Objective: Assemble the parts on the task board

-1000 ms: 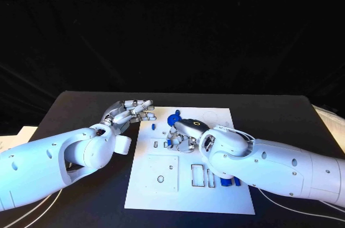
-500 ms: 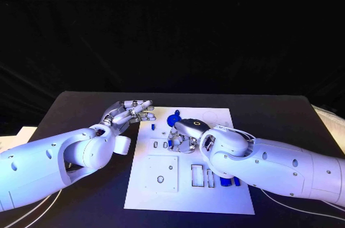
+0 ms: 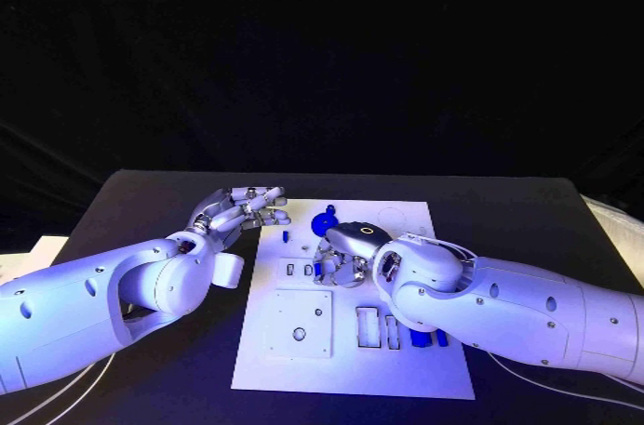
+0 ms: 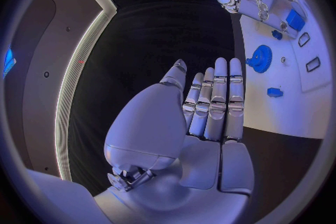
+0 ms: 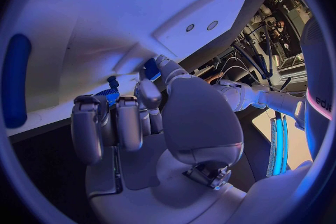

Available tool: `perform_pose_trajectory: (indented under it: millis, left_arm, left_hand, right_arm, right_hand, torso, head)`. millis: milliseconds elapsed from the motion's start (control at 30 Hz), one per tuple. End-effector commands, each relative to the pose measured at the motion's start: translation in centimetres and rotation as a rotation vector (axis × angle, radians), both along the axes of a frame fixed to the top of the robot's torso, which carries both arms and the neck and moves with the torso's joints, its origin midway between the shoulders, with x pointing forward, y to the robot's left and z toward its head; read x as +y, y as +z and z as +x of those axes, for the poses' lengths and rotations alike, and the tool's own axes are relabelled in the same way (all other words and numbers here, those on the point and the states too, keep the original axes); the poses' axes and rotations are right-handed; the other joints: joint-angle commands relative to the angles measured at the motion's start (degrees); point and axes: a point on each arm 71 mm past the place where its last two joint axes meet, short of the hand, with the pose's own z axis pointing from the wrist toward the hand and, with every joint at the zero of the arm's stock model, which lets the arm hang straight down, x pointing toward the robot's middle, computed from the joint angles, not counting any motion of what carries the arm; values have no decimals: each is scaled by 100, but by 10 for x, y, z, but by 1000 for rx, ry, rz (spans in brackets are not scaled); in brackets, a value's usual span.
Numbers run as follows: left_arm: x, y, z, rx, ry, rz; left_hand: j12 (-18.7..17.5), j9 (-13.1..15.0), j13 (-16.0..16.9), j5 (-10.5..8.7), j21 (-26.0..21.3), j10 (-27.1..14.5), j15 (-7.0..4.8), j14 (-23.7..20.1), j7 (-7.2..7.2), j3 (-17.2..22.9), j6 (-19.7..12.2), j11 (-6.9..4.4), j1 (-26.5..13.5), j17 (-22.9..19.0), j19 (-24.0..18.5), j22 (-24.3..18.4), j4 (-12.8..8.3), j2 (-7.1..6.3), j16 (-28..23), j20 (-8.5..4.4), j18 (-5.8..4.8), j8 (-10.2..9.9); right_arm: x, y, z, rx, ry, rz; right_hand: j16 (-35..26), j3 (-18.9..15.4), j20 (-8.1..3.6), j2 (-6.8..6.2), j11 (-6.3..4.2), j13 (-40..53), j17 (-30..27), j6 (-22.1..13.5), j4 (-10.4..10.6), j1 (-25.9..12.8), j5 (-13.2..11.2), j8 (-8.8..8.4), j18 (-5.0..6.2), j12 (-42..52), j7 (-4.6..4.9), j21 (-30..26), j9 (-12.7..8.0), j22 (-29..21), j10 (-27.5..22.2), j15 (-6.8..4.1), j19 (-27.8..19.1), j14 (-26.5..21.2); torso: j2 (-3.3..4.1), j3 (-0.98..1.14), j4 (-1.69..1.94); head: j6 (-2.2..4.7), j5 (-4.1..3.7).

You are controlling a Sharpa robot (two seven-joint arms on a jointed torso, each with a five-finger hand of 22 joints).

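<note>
A: Noticing anything shifting over the last second?

B: Hardly. Seeing the right robot hand [image 3: 342,259] creeping a touch nearer across the task board [image 3: 352,369], otherwise hovering as before. Seeing the left robot hand [image 3: 245,207] staying put at the board's far left edge, above the counter [image 3: 537,211]. Reading that as still lining up an insertion, not finishing one.

A: Gripping anything?

B: On the right, curling in and apparently pinching a small blue part [image 5: 151,69] at the thumb tip. Holding it over the middle of the board, just near of the blue gear [image 3: 324,224]. On the left, stretching flat with fingers straight and pressed side by side, holding nothing.

A: Pointing which way, that part?

B: Not managing to tell, with fingers hiding too much of it to judge heading or long axis. Guessing only from the board itself, running long from near to far, with slots mostly lining up the same way
</note>
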Motion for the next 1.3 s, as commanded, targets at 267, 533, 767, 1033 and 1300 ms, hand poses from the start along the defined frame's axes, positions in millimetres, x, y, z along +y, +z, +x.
perform_pose_trajectory:
  millis: [267, 533, 767, 1033, 1300]
  left_arm:
    - [-3, 1, 0, -7, -19, -15]
    - [-3, 1, 0, -5, -22, -15]
    - [-3, 1, 0, -4, -23, -15]
    - [-1, 0, 1, 0, -20, -13]
    - [-1, -3, 1, 17, -25, 14]
  left_hand:
    - [-33, -3, -9, 0, 30, 18, 11, -19, 16, 6, 12, 34, 30, 10, 39, 8, -44, 19, -38, -12, 58, -26]
    - [-33, -3, -9, 0, 30, 18, 11, -19, 16, 6, 12, 34, 30, 10, 39, 8, -44, 19, -38, -12, 58, -26]
    - [-33, -3, -9, 0, 30, 18, 11, -19, 16, 6, 12, 34, 30, 10, 39, 8, -44, 19, -38, -12, 58, -26]
    - [-39, -4, -10, -1, 32, 18, 11, -16, 19, 8, 11, 36, 28, 19, 38, 9, -50, 22, -45, -12, 58, -29]
    - [5, 5, 19, -1, 289, 213, -125, 467, -31, 21, 101, -54, 0, 256, 345, 140, -89, 38, 223, -131, 79, -11]
  right_arm:
    - [-4, -7, 0, -1, -34, -23]
    - [-3, -3, -1, -31, -43, 25]
    - [-3, 2, -7, -65, -31, 89]
    - [-9, 19, -22, -85, 19, 181]
    - [-32, 47, -18, 13, 53, 308]
  right_hand:
    - [-41, -247, 60, -109, 60, -283, 477, -315, 57, -45, 59, -153, 11, -382, 57, -74, -51, 575, -235, 68, -73, 368]
    - [-61, -365, 75, -127, 73, -307, 455, -354, 100, -64, 15, -161, 12, -399, 67, -80, -47, 569, -253, 81, -76, 362]
    - [-68, -470, 82, -153, 78, -313, 449, -376, 135, -73, 10, -162, 13, -392, 71, -82, -44, 568, -257, 86, -75, 361]
    - [-76, -879, 104, -186, 106, -350, 455, -473, 299, -73, 74, -176, 9, -394, 98, -79, -46, 585, -296, 110, -60, 362]
    - [-192, -958, 108, 52, 100, -326, 309, -474, 315, 211, 106, -150, 43, -325, 96, -150, -38, 448, -293, 107, -158, 325]
  torso:
    - [0, 0, 1]
    - [0, 1, 0]
    - [0, 7, 3]
    - [-8, 3, -10]
    - [-29, 6, -16]
  head:
    - [-9, -6]
    - [-7, -7]
    - [-4, -8]
    - [0, 6]
    - [10, 6]
